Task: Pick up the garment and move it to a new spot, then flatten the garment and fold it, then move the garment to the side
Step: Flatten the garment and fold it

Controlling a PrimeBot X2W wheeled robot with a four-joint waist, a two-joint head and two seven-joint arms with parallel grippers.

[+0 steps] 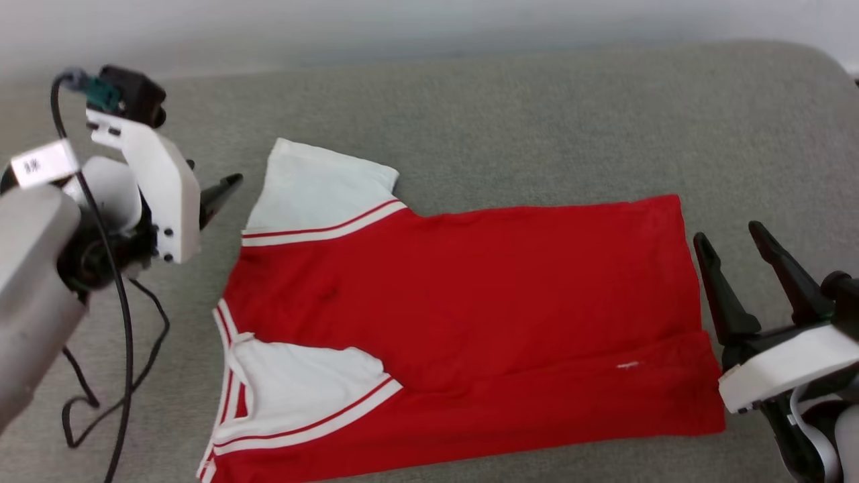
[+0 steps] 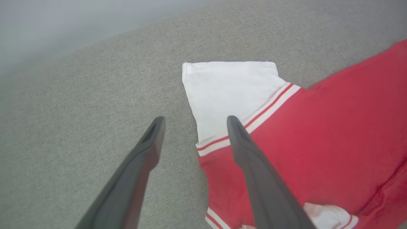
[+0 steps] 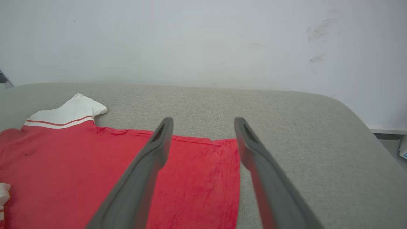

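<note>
So the red jersey is lying flat on the grey cushion, and the thing that matters is how it's oriented: the long axis runs side to side across the robot, collar and sleeves to its left, hem to its right. That means each arm basically owns one end

Left gripper sits just off the collar end, fingers spread wide with nothing in them, pointing across at the far white sleeve. From its wrist cam the left gripper straddles that sleeve's edge, one finger over the striped trim, the other over bare cushion. Can't tell how high it hovers

Right gripper is just beside the hem, fingers also apart and empty, and its own cam has the right gripper lined up on the far hem corner

The near sleeve is already tucked over the body and the far one sticks out, so my guess is the far long edge gets folded next, left arm at the sleeve, right at the hem corner
</note>
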